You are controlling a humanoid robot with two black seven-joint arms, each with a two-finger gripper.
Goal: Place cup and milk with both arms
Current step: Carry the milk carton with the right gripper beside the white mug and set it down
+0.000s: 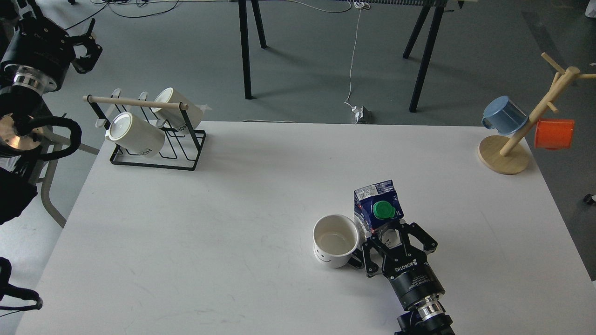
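Fingers of the right gripper (387, 238) are spread around the milk carton's (378, 209) base; grip uncertain. Blue-white carton, green cap, stands just right of the white smiley mug (335, 241), near-right on the table (209, 223). Open tabletop lies left. Far left, the left gripper (86, 49) hangs released beyond the mug rack (153, 135).

R tool (390, 236) open at milk (378, 209), beside cup (335, 240).

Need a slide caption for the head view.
Right gripper around the milk carton beside the smiley cup; left gripper raised off-table.
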